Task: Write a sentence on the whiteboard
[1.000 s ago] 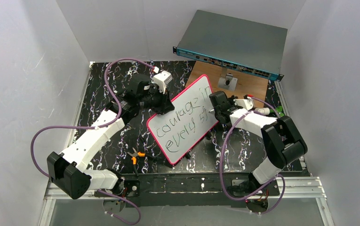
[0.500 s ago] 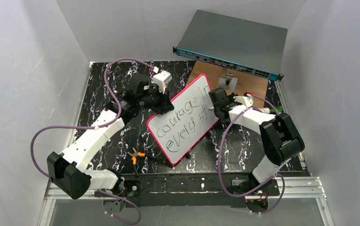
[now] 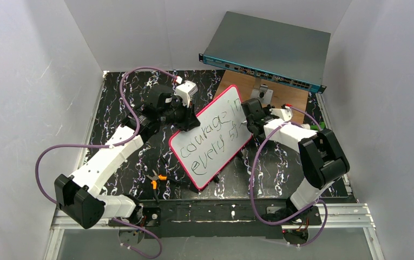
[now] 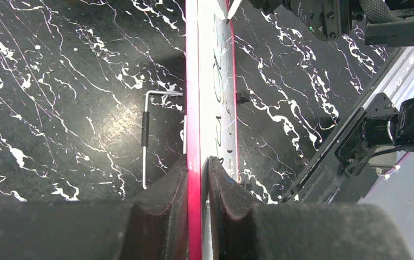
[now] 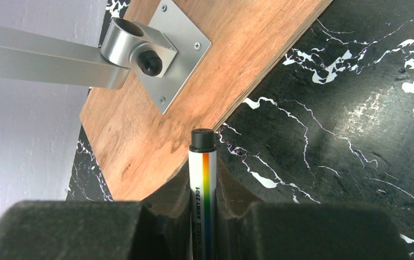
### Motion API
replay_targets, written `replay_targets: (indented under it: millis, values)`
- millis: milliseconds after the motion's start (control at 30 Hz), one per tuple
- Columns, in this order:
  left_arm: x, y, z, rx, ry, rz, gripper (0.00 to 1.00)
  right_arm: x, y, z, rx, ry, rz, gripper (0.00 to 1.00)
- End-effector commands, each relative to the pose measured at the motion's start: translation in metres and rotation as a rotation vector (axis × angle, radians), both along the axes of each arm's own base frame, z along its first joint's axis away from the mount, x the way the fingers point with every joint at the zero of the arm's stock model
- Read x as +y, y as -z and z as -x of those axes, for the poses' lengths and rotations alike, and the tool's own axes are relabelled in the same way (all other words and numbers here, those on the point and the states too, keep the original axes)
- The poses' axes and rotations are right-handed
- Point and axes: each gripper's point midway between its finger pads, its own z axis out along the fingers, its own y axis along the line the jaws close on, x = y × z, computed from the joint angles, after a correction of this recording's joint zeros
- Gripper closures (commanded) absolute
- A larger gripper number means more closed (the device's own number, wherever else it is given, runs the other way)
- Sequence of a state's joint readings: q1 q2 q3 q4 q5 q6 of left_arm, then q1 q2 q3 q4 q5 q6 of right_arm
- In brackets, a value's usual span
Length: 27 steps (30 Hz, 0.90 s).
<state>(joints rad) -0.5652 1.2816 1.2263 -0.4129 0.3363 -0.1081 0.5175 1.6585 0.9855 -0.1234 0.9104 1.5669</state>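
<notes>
The whiteboard [image 3: 213, 142], white with a pink-red frame, is held tilted above the black marbled table. My left gripper [image 3: 190, 123] is shut on its upper left edge; in the left wrist view the board [image 4: 194, 97] runs edge-on between the pads [image 4: 178, 179]. The sentence [image 3: 207, 135] reads "courage in" over "every st", in black slanted lines. My right gripper [image 3: 246, 118] is at the board's right edge, shut on a white marker with a rainbow stripe [image 5: 203, 187], its black end pointing up. The marker tip [image 4: 232, 7] touches the board face.
A grey-teal network switch [image 3: 267, 51] stands at the back on a wooden board [image 3: 287, 97], which carries a metal bracket [image 5: 139, 49]. Orange-handled pliers [image 3: 156, 179] lie near the front. An Allen key [image 4: 145, 135] lies on the table under the board.
My right gripper has moved up along the whiteboard's right edge with the marker, adding strokes after "every". The left gripper and the board have stayed in place.
</notes>
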Motion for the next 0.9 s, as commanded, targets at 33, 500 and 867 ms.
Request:
replay_targets:
  millis: [33,500,867]
  values:
    - [0.000,-0.015,-0.013,-0.084,0.005,-0.016,1.00,0.016,-0.011,-0.006,-0.059,-0.023,-0.034,0.99]
    - [0.001,-0.017,-0.012,-0.082,0.003,-0.017,1.00,0.020,0.009,0.009,-0.010,-0.044,-0.030,0.99]
    - [0.000,-0.014,-0.010,-0.073,0.011,-0.016,1.00,0.000,0.028,0.025,0.025,-0.007,0.012,0.99]
